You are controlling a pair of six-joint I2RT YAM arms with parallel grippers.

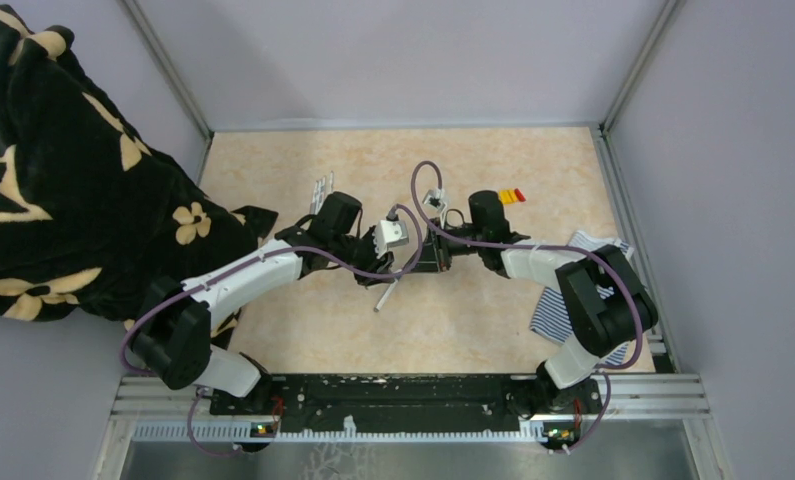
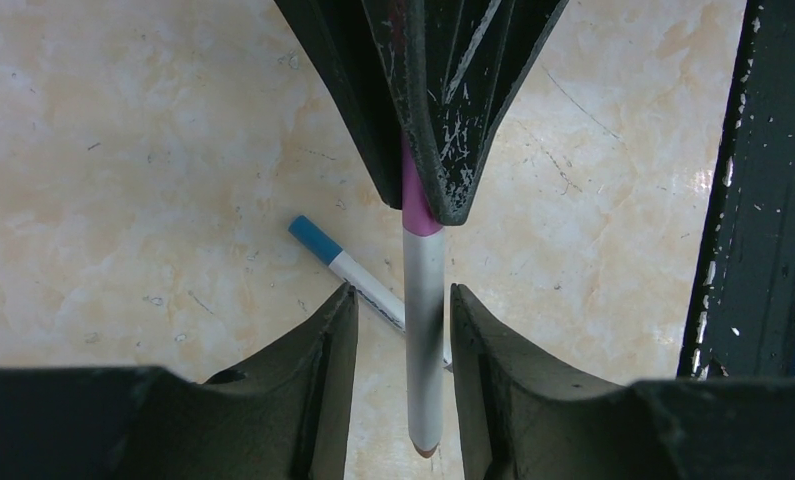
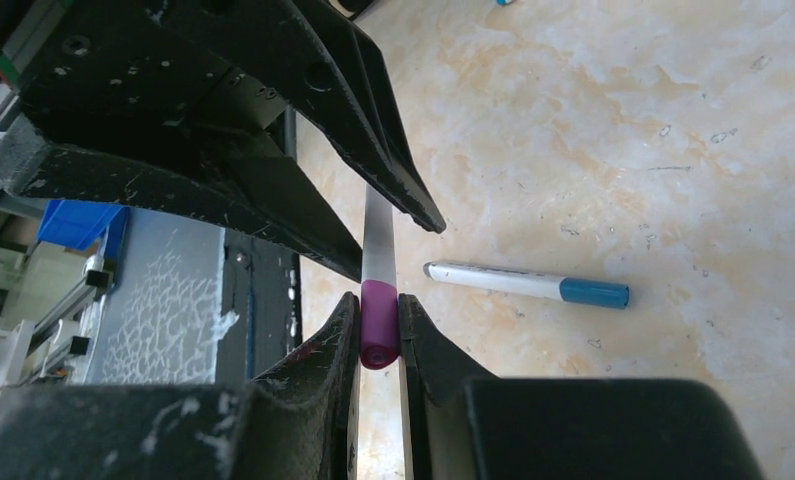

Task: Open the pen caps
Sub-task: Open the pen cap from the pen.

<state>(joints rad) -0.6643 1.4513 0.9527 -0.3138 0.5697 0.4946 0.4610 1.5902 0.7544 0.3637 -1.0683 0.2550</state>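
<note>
Mid-frame, the right fingers (image 3: 428, 345) pinch a pen's magenta cap (image 3: 378, 325), not yet off its white barrel (image 2: 423, 300), which the left fingers (image 2: 328, 345) flank, spread apart. A blue-capped pen (image 3: 523, 283) lies unopened on the surface (image 3: 623, 150) beside it.

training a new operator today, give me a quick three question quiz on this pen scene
1. True or false: the right gripper is shut on a yellow cap.
2. The loose pen lying on the table has which cap colour? A red, B blue, C orange.
3. Fill in: the jaws of the left gripper stand either side of a white ___.
Key: 1 false, it grips the purple cap. 2 B. 3 barrel.
</note>
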